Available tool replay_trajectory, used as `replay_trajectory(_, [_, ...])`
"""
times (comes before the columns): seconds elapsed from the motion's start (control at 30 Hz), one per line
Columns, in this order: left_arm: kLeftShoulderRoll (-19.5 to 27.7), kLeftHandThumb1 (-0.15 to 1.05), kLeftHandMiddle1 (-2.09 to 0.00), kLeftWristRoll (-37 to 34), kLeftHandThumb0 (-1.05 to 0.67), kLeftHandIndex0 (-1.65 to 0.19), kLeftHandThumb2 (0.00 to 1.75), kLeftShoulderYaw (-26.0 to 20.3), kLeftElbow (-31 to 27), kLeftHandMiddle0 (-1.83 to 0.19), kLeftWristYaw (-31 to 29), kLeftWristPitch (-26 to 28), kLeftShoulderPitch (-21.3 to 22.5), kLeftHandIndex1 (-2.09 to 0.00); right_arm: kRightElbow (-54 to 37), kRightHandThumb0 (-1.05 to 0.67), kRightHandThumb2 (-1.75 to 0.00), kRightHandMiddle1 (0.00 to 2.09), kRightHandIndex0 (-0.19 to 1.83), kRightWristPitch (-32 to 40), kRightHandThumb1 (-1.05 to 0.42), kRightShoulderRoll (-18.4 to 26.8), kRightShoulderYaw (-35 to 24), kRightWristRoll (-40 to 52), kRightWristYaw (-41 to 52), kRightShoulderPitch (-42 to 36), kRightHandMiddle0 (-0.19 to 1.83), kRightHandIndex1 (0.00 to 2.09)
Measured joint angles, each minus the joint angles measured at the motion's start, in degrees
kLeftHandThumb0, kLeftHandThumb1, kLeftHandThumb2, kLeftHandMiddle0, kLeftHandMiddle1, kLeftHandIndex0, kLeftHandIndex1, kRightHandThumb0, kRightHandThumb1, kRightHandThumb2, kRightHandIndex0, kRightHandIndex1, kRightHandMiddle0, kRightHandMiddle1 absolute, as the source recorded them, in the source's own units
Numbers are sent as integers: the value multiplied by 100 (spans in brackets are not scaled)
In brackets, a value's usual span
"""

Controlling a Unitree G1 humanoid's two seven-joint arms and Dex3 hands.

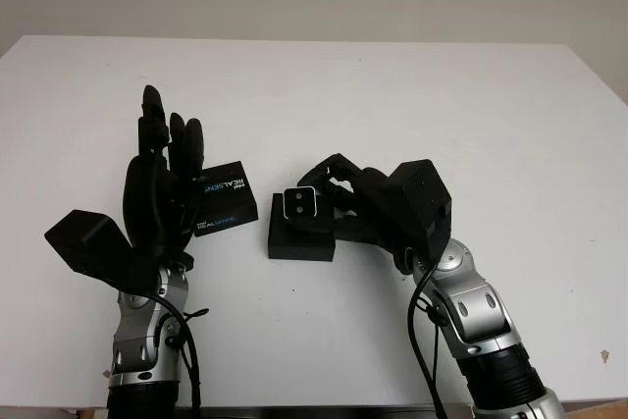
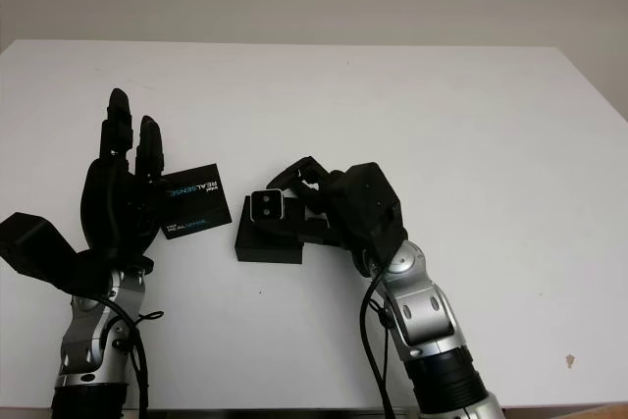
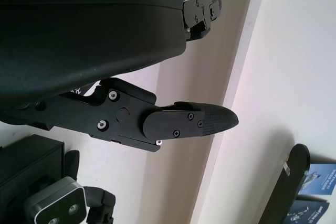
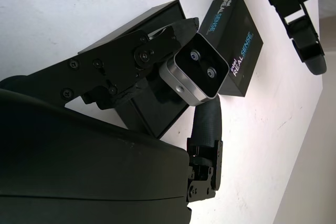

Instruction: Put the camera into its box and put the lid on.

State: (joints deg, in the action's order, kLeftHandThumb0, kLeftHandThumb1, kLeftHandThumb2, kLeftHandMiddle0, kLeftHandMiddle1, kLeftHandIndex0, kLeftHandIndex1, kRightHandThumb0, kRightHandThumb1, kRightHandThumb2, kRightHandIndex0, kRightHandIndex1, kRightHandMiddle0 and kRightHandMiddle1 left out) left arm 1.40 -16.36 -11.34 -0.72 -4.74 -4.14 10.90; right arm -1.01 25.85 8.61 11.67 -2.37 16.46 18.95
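Nearest the lens, at lower right of the head view: right hand [image 1: 339, 198], fingers clenched around the camera [image 1: 298, 204], a small silver-bodied, black-faced unit with two dark lenses. Held over the left end of the open black box [image 1: 300, 239], just left of frame centre on the white table [image 1: 442, 105]; seemingly at or just above the box's rim, though whether actually touching cannot be told from these angles. From the right wrist view, black fingers [image 4: 137, 56] clamped on both sides of the silver body, lenses facing outward. At lower left: left hand [image 1: 162, 183], raised upright and open, holding nothing. Just right of that palm (partly hidden behind it), flat on the table: lid [image 1: 226, 209], black, printed REALSENSE, lying just beside the box but apart.
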Motion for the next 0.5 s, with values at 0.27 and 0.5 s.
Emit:
replay_trajectory(0.27, [0,105,-5,-3,-53,16,40,-2,-25,13,2,1,0,-5,-38,-36,-5,184,21,-53,-98,37,10,-120,5,-109,17,5])
replay_trajectory(0.5, [3,105,-5,1,-53,16,38,-3,-25,13,0,3,0,-5,-186,-37,-6,184,22,-51,-98,51,6,-119,-1,-274,16,6])
